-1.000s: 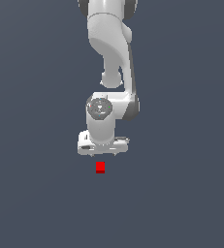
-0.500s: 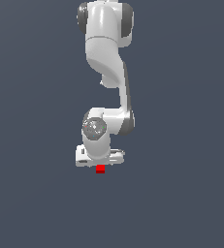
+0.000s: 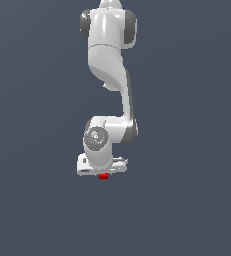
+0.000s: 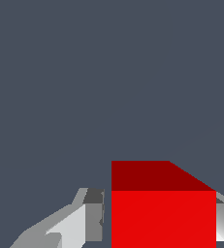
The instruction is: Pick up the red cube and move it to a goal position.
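The arm reaches down from the top of the exterior view, with the end effector [image 3: 103, 173] lowered directly over the red cube [image 3: 103, 176]. Only a thin strip of the cube shows below the white hand. In the wrist view, the cube [image 4: 163, 218] sits between the two fingers [image 4: 91, 215]. The fingers are spread, with a narrow gap visible beside the cube. The cube rests on the dark grey bench [image 3: 187, 210].

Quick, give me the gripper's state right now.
Gripper: open, fingers on either side of the red cube, with a gap visible on one side; not yet shut on it.
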`<state>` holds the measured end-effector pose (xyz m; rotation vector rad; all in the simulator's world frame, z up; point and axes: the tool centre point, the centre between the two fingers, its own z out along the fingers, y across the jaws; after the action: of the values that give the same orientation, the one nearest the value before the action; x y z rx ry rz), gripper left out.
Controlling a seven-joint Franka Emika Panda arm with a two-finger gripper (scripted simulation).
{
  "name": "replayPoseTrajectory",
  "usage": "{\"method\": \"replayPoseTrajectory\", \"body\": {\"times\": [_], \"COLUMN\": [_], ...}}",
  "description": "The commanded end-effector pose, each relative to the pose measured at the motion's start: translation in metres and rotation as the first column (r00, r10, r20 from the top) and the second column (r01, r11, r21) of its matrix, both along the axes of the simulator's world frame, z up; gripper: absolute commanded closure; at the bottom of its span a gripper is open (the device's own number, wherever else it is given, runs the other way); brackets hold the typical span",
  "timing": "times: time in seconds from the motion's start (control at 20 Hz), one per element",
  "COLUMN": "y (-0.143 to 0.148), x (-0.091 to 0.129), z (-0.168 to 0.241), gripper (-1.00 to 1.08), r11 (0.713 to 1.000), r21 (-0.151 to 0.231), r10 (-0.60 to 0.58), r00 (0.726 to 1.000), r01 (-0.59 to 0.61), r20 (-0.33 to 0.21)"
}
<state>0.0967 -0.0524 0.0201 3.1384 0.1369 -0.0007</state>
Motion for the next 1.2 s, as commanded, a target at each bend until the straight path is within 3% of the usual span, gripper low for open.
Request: {"method": "replayPoseTrajectory", "body": {"times": [0.0, 0.7, 1.15], "y": [0.000, 0.001, 0.012], "x": [0.001, -0.002, -0.017], "z": [0.000, 0.004, 0.032], "gripper": [1.08, 1.08, 1.08], "r11": [1.000, 1.000, 1.000], "r21": [0.000, 0.000, 0.000], "r10": [0.000, 0.000, 0.000], "r00": [1.000, 1.000, 1.000], "r01": [0.000, 0.000, 0.000], "r20": [0.001, 0.000, 0.000]}}
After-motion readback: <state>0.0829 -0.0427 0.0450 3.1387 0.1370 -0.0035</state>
